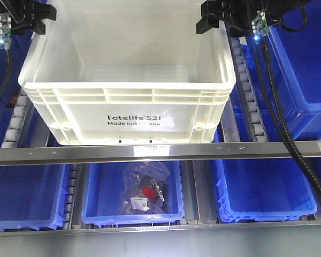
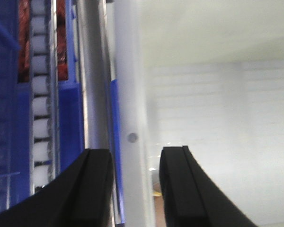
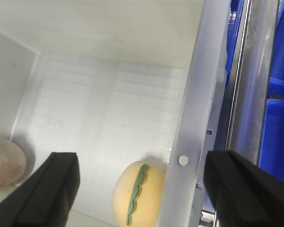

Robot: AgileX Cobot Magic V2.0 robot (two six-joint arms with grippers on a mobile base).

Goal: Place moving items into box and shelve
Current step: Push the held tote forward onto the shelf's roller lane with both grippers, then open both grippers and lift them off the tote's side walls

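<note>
Box: the cream tote sits on the shelf rollers, blue bins below and beside.
Left gripper: fingers straddle the tote's left rim – closely, contact unclear.
Right gripper: jaws wide apart, the right rim between them.
Toys: yellow plush and pink plush lie on the tote floor.
Room: rails hug both sides.

My matt black fingers flank the tote's smooth, glossy cream plastic rim. Toys at six o'clock look soft cloth. Shelf rails are brushed metal; bins shiny blue plastic.
</note>
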